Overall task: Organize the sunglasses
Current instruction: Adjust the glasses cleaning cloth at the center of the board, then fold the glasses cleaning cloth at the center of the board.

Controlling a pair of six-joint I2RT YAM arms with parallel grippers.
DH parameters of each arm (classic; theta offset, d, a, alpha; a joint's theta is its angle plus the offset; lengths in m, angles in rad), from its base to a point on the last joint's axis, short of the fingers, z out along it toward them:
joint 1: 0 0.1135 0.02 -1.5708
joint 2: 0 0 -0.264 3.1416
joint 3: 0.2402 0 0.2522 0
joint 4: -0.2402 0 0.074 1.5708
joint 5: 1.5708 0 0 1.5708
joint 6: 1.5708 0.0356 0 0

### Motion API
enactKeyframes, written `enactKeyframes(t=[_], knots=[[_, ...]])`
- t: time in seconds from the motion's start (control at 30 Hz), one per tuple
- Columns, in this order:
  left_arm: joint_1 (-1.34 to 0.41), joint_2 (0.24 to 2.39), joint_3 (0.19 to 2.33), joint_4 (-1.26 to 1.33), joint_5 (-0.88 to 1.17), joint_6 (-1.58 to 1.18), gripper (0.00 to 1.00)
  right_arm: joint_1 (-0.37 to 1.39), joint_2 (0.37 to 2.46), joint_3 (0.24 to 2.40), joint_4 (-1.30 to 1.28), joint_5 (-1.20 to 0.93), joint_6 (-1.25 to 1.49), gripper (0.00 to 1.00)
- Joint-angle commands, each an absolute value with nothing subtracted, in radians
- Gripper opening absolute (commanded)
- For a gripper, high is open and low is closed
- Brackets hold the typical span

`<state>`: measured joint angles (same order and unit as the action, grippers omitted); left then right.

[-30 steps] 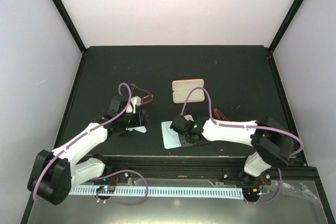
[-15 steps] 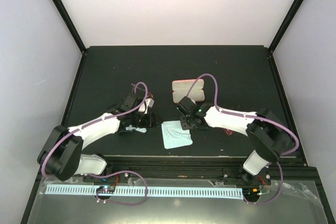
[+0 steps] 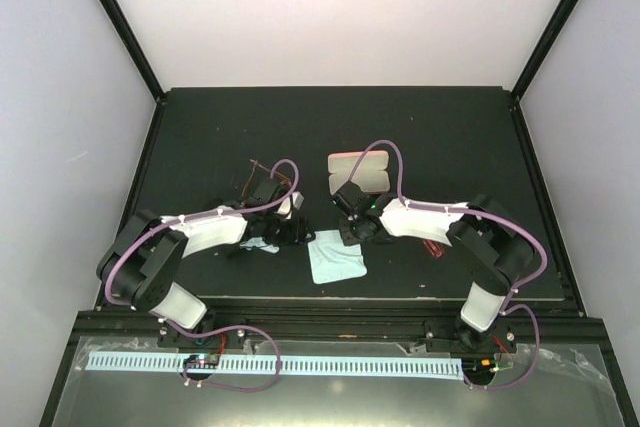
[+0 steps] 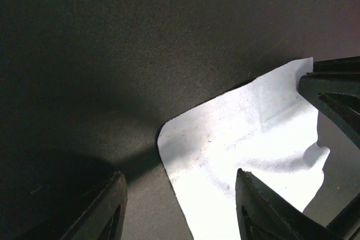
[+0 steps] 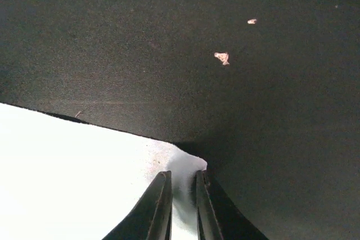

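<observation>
Thin amber-brown sunglasses (image 3: 256, 167) and slim red sunglasses (image 3: 433, 248) lie apart.

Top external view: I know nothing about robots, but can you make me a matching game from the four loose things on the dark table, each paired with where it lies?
Things:
1. pink case
2. pale blue cloth
3. amber sunglasses
4. red sunglasses

Places:
A. right of the cloth
B. centre, nearest the robot
C. centre, just behind the cloth
D. left of the pink case

Pairs: 1-C, 2-B, 3-D, 4-A
</observation>
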<state>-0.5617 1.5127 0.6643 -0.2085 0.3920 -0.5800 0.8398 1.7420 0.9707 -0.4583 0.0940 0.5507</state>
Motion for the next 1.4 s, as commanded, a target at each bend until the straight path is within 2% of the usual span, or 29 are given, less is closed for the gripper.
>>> enactKeyframes(t=[0.0, 0.1, 0.37, 0.43, 0.57, 0.7, 0.9, 1.1, 1.37], knots=[[-0.574, 1.548, 0.697, -0.186, 0.375, -0.587, 0.53, 0.837, 1.764, 0.98, -0.451, 0.099, 0.53, 0.1], [-0.575, 1.561, 0.705, -0.185, 0.373, -0.588, 0.49, 0.836, 1.772, 0.989, -0.453, 0.148, 0.539, 0.01], [-0.577, 1.581, 0.724, -0.169, 0.347, -0.592, 0.45, 0.834, 1.784, 1.009, -0.467, 0.307, 0.592, 0.01], [-0.577, 1.592, 0.731, -0.165, 0.349, -0.592, 0.45, 0.833, 1.784, 1.008, -0.456, 0.3, 0.589, 0.06], [-0.579, 1.611, 0.744, -0.155, 0.338, -0.589, 0.44, 0.825, 1.769, 1.008, -0.453, 0.302, 0.596, 0.24], [-0.579, 1.636, 0.764, -0.156, 0.329, -0.586, 0.43, 0.794, 1.757, 1.007, -0.444, 0.295, 0.598, 0.3], [-0.586, 1.688, 0.784, -0.157, 0.335, -0.582, 0.38, 0.773, 1.79, 1.022, -0.433, 0.245, 0.567, 0.31], [-0.598, 1.716, 0.793, -0.161, 0.342, -0.582, 0.34, 0.772, 1.798, 1.021, -0.432, 0.195, 0.551, 0.27], [-0.613, 1.746, 0.806, -0.177, 0.338, -0.58, 0.29, 0.772, 1.781, 1.02, -0.449, 0.139, 0.538, 0.3]])
